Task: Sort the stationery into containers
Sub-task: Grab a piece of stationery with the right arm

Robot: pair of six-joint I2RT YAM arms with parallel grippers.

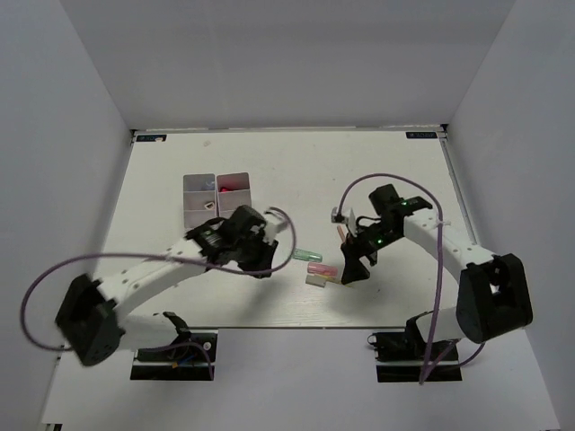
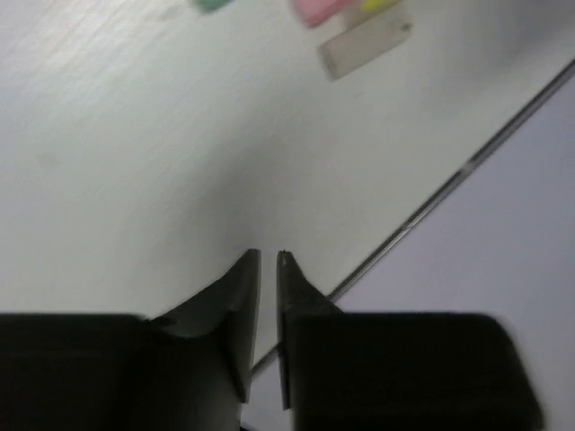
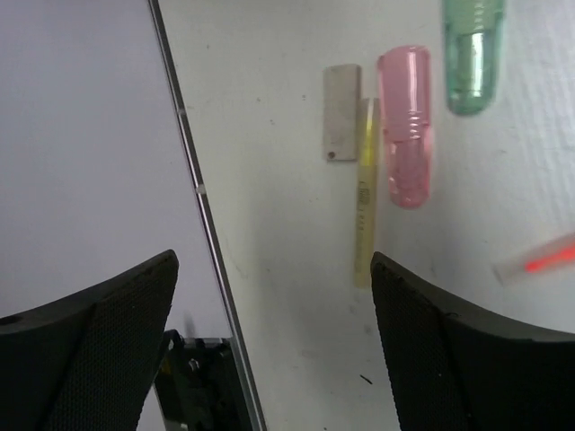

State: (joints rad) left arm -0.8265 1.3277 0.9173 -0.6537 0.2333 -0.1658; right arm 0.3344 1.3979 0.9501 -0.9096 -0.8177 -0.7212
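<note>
Four pieces lie bunched together: pink cap, green cap, yellow stick, pale tab. Right gripper splayed wide, empty, near them. Straddle the pink cap only, as the stick lies hard beside it. Left gripper slightly open, seemingly empty (view blurred). Containers side by side, rear-left.

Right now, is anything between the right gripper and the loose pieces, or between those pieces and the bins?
Nothing visible lies between the open right gripper and the pink piece, yellow stick and green piece. Toward the containers, the left gripper and its wrist hang over the direct line.
</note>
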